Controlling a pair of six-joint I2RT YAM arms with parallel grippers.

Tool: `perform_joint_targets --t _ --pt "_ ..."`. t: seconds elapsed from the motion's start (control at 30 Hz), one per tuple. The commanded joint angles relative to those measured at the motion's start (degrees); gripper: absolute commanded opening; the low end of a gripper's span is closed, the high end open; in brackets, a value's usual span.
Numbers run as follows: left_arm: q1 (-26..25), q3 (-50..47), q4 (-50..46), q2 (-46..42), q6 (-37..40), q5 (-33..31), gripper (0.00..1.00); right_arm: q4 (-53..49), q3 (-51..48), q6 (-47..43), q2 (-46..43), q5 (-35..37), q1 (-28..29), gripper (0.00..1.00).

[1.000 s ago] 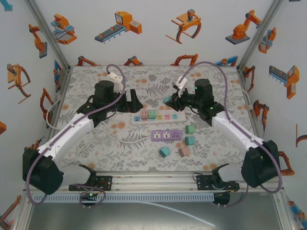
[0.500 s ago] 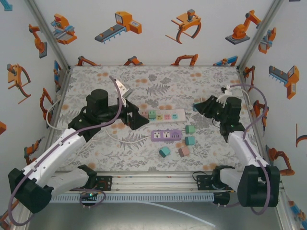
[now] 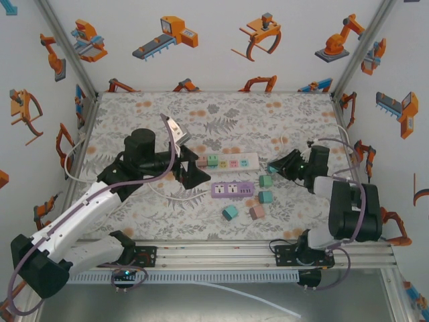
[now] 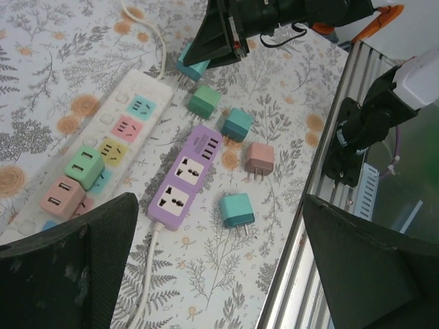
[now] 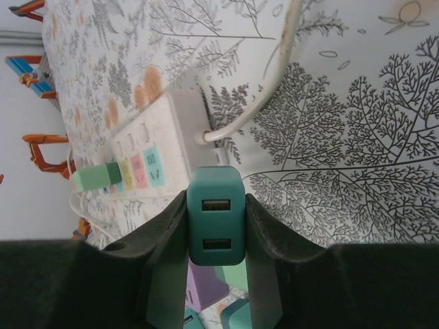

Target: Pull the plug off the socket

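Right gripper [image 3: 273, 168] clamps a teal cube plug [image 5: 216, 212], clear of the white power strip [image 3: 253, 159] — seated green plug [image 4: 84, 166] and pink plug [image 4: 62, 197] lie nearer the gaping left gripper [image 3: 192, 173].

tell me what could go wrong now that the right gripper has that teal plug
The right gripper is shut on the teal square usb plug, close to the white cord of the white plastic power strip. Swinging away could snag that cord. The left gripper is open and not clamping the strip, so pulling the pink plug or the green plug seated in it might lift or drag the strip.
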Motion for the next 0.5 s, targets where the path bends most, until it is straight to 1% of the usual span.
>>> perform_joint_targets --t 0.0,0.2,0.27,0.33,0.47 --pt "-0.52 0.90 -1.88 0.03 2.29 -1.44 0.97 6.26 1.34 1.24 2.22 -3.08 -0.35 0.28" --pt "-0.63 0.80 -2.47 0.48 2.63 -3.20 0.97 5.83 0.17 1.16 4.96 -1.75 -0.42 0.41" --pt "-0.65 0.99 -2.43 0.88 2.48 -3.68 0.97 5.36 -0.48 1.07 4.85 -0.69 -0.36 0.42" --pt "-0.66 1.23 -2.68 1.46 2.52 -4.29 0.97 3.52 -0.90 0.50 3.87 1.20 -0.37 0.44" --pt "-0.79 1.72 -3.02 2.36 2.42 -5.41 0.97 -3.81 -0.41 -2.13 0.56 6.24 -0.40 0.49"
